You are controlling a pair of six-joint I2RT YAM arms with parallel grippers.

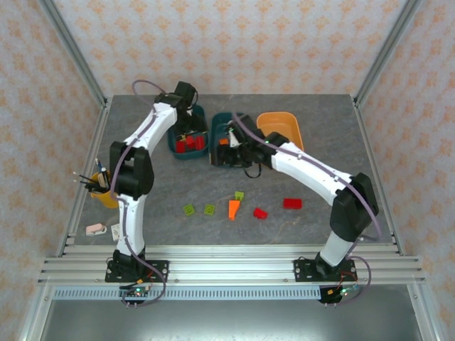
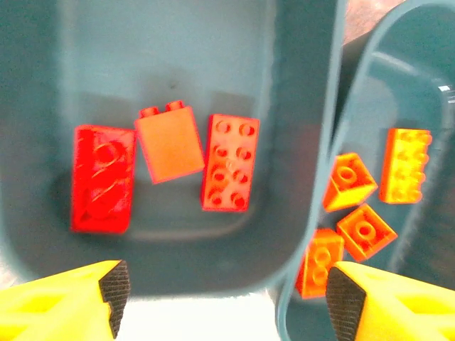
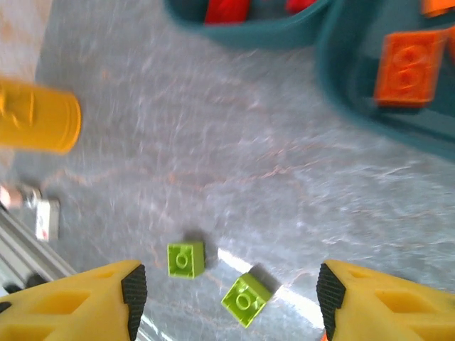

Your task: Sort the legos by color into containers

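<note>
**Plainly, six legos lie unsorted on the table**

Strewn across the near middle of the grey table (image 1: 170, 177), we count three green legos (image 1: 209, 209), one orange wedge (image 1: 234, 209) and two red legos (image 1: 292, 203), all apart save one green lego that touches the wedge. We judge them light, rigid and hard-shelled, with little risk of breakage. Their smooth walls may slip if pinched at a corner or over the studs. We would take each across two flat opposite walls, fingers low near the table. The wedge calls for care: a squeeze on its sloped face would likely squirt it free, so its parallel flanks are the place to hold.

Farther off stand the containers. The left teal tub (image 2: 178, 57) holds three sorted red bricks (image 2: 103, 177). The middle teal tub (image 2: 416, 64), just beside it, holds sorted orange bricks (image 2: 405, 165). The orange tub (image 1: 284, 124) sits to the right, and we see no bricks in it, so green presumably belongs there.

Our left gripper (image 2: 229, 291) hangs over one rim of the left teal tub, jaws spread wide with nothing between them. Our right gripper (image 3: 232, 291) is likewise spread wide and bare, looking down on two of the green legos. A yellow pen cup (image 3: 39, 116) stands well off to the left.
</note>
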